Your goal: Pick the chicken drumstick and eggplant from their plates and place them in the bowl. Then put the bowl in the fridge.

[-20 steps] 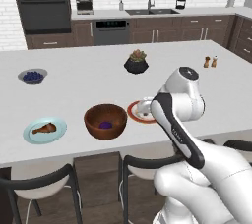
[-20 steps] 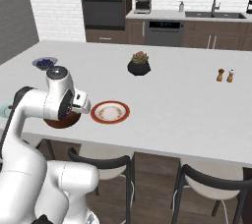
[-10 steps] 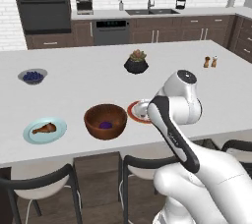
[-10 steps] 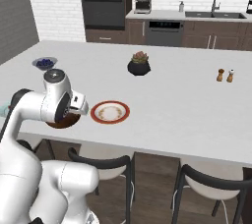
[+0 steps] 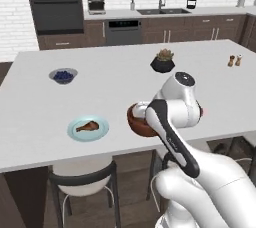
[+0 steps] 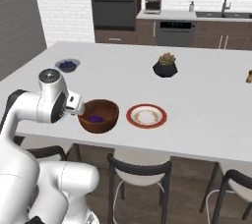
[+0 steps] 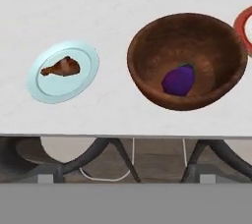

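The eggplant, glossy and purple, already lies in the deep wooden bowl, which stands near the front edge of the white counter. The white plate with the orange-red rim sits bare just beside the bowl. The golden-brown drumstick lies on the flat teal plate, also near the front edge and well apart from the bowl, on the side away from the rimmed plate. In the hand view its long axis runs roughly across the picture, fat end toward the bowl, thin bone pointing away. The gripper hovers by the bowl's near side with jaws spread wide and nothing between them. Its next reach should probably be sideways along the counter's front edge to the drumstick.
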